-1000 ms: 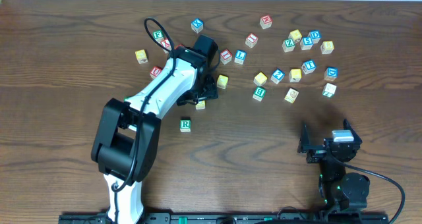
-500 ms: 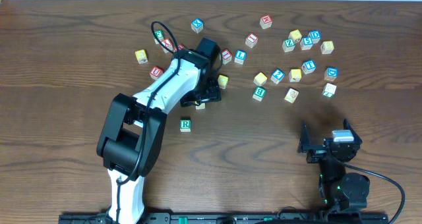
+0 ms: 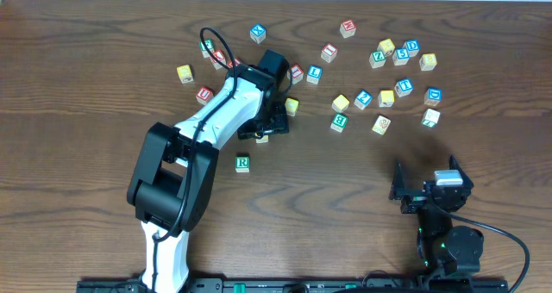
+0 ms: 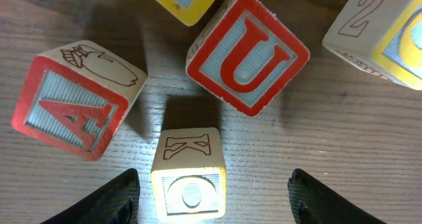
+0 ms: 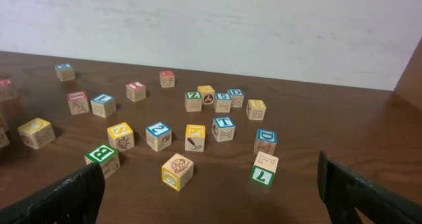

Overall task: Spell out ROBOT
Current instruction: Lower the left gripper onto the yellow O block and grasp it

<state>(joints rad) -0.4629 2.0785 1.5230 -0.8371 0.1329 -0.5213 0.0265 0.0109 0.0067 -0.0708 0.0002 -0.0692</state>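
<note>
Down at my left hand: released, fingers spread either side of the yellow O cube with a gap on both sides, so nothing is gripped yet
Why that straddle: the O face looks straight up at the wrist camera and the K side faces away, so I reckon closing in on the two plain side faces gives a square pinch
Neighbours: the red U cube and the red A cube sit just beyond the O cube, close but apart from it; coming in from this side keeps my fingers out of them
R cube: alone on the bare bench, near my left arm, looks like the start of the word
B cube: over in the right-hand scatter, green face up
T cube: same scatter, blue top
Second O: can't tell which yellow cube it is
Right hand: wide open, empty, parked well back from the cubes
Next, my guess: close on the O, lift, set it beside the R
</note>
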